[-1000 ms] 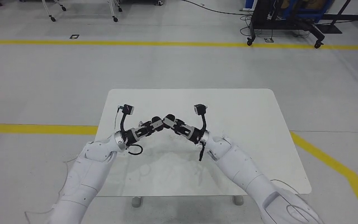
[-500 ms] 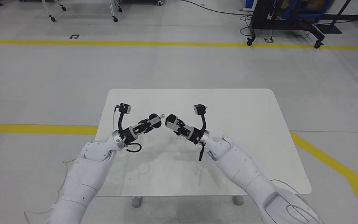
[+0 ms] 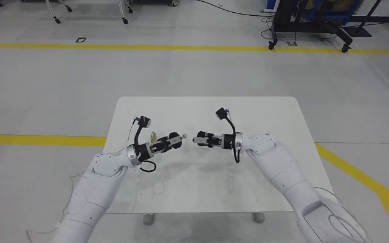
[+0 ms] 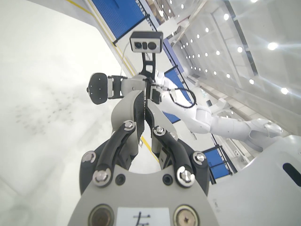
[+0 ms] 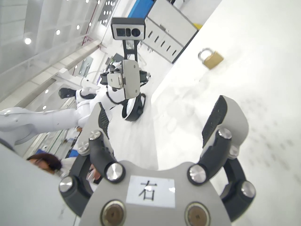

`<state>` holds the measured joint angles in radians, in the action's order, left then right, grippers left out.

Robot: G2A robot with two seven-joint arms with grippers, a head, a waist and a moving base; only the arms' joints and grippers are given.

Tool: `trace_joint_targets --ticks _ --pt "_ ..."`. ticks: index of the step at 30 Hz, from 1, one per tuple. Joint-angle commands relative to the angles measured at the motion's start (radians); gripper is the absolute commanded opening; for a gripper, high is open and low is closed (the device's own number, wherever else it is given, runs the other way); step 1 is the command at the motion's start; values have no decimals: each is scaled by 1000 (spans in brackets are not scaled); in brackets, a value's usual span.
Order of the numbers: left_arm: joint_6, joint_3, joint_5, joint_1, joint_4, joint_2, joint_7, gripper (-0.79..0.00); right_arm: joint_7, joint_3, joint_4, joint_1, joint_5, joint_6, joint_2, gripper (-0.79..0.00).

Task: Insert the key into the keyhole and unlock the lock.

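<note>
- Padlock (image 3: 154,135) position: the padlock lies flat on the table (image 3: 273,115), left of both grippers and just on the far side of the left arm's wrist. Nothing holds it.
- The left gripper (image 4: 144,109) hangs over the table's middle with its fingers pressed together. I cannot tell whether the key is pinched between them. If it is, so thin a grip could let the key twist or slip when it meets the keyhole.
- The right gripper (image 5: 160,114) faces it from the right, close by, with its fingers spread wide and nothing in them.
- Pushing a key at the unheld padlock would likely slide it across the smooth top, so the right gripper probably needs to steady it first.
- A swing of the left arm towards the padlock could knock it away.
- The two grippers sit nearly tip to tip, so a careless turn risks a collision.
- I cannot tell which way the keyhole faces.
</note>
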<state>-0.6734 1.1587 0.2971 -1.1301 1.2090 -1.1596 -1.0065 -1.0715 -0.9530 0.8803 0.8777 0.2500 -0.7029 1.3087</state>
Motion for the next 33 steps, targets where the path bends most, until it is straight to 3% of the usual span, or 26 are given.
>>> trace_joint_targets --ticks 1,2,4,6,14,26,30,33 --pt "-1 -7 -2 2 2 5 -73 -785 -106 -29 52 16 56 61 -19 0" --pt "-4 -9 0 4 2 6 -92 -785 -128 -37 79 28 79 82 -26 -108" --pt "-8 -12 8 5 1 8 -114 -785 -166 -42 129 47 91 120 -39 -203" --pt "-9 -15 20 7 -1 10 -131 -785 -196 -37 159 60 90 151 -49 -419" --pt "8 -44 18 11 9 17 -148 -785 -198 14 167 53 95 152 -52 -434" --pt "1 -72 17 21 5 28 -142 -785 -179 72 120 4 116 133 -40 -536" --pt "-3 -79 16 24 3 31 -137 -785 -174 86 109 -4 122 128 -39 -634" --pt "-5 -85 19 26 0 33 -135 -785 -171 95 102 -8 130 126 -38 -785"
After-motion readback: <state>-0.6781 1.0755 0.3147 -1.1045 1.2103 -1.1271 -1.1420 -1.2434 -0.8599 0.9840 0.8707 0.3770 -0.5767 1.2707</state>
